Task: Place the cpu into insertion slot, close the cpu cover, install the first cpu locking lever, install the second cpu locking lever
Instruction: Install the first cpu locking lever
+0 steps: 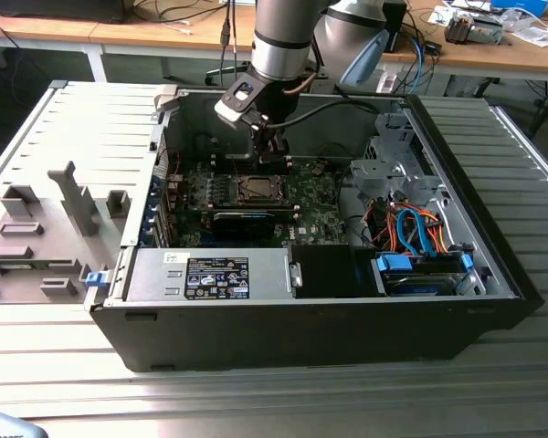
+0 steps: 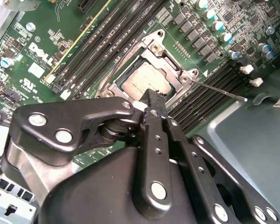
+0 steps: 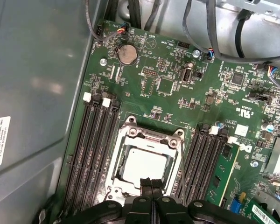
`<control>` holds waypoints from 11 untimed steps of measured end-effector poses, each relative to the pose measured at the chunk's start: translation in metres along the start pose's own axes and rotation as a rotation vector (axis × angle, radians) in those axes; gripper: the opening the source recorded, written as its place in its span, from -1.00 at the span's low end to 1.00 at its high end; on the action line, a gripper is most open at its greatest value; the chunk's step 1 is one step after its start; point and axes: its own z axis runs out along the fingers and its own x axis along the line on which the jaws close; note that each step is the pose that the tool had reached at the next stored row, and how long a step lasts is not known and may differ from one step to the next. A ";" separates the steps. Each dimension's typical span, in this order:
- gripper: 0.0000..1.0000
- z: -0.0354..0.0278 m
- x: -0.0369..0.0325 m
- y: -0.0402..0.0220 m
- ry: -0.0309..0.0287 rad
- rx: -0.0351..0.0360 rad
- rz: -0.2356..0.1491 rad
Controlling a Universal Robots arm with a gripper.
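Cpu: the cpu [image 3: 143, 164] lies flat in the insertion slot [image 3: 126, 184], mid-way across the motherboard [image 3: 168, 86], between two banks of memory slots [image 3: 95, 144]; the cover [image 3: 151, 136] looks lowered around its edges.
Gripper: the gripper [image 3: 149, 183] is clenched, tips pressed together with nothing between them; it hangs at the slot's edge, just over the cpu's rim.
Step in hand: by my judgement a locking lever; in the second wrist view one thin lever [image 2: 219, 90] stands out free from a corner of the slot.
Doing it well: bear on the wire near its free end with the closed tips; push steadily so the springy rod does not slip off; keep clear of the cpu's metal top.
Hard to make out: whether the tips touch the cover; whether the cover is fully seated; whether the other lever is latched; the slot's edge behind the fingers is hidden.
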 end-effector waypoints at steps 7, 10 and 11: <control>-0.79 0.0000 0.0000 0.0000 -0.0033 -0.0002 -0.038; -0.79 0.0000 0.0000 0.0000 -0.0044 -0.0003 -0.051; -0.79 0.0000 0.0000 0.0000 -0.0050 -0.0004 -0.057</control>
